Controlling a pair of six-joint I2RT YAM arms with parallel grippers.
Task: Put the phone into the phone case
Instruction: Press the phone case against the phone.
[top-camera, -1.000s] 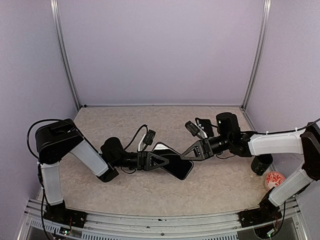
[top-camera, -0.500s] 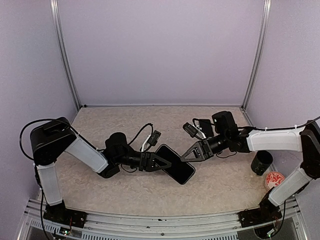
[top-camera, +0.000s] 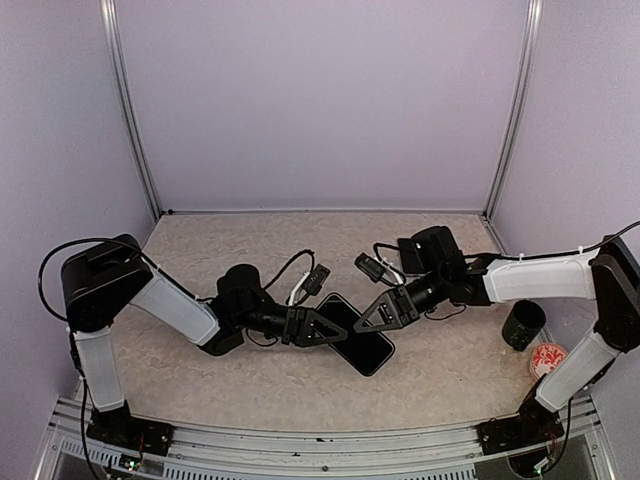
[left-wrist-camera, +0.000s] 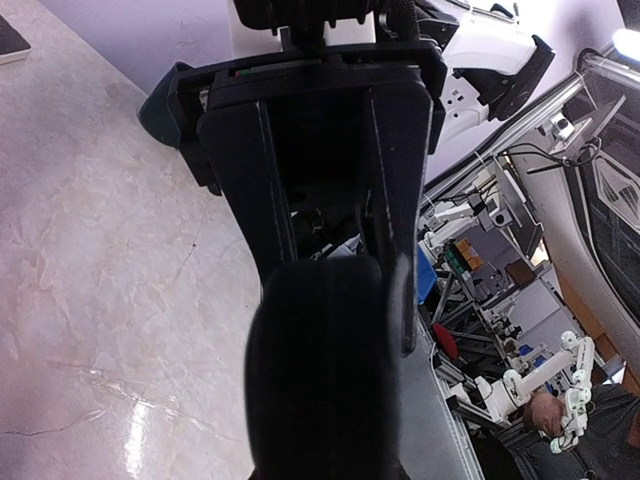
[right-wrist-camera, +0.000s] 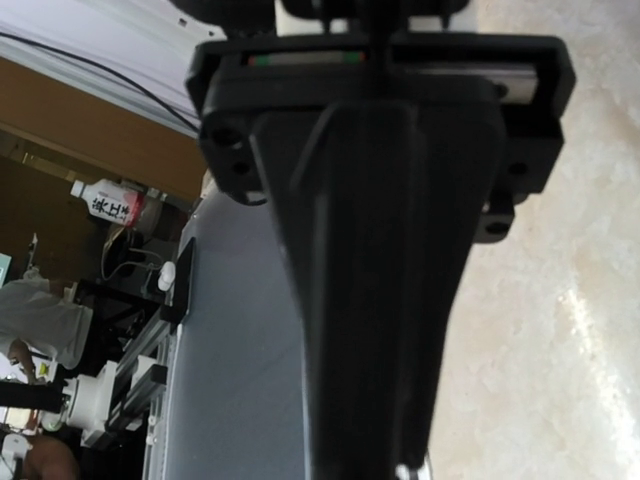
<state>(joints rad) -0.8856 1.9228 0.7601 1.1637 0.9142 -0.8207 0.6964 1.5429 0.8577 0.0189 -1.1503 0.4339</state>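
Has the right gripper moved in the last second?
Yes. The right gripper shifted left, farther from the dark cup and closer to the phone.

The top view looks down from the near edge over the whole worktop (top-camera: 430, 385). Wrist views sit tight behind the left tool (top-camera: 322, 328) and right tool (top-camera: 372, 320), both catching worktop.

Robotics lab: aluminium-framed booth (top-camera: 132, 110), more white robot arms (left-wrist-camera: 545, 372) visible outside.
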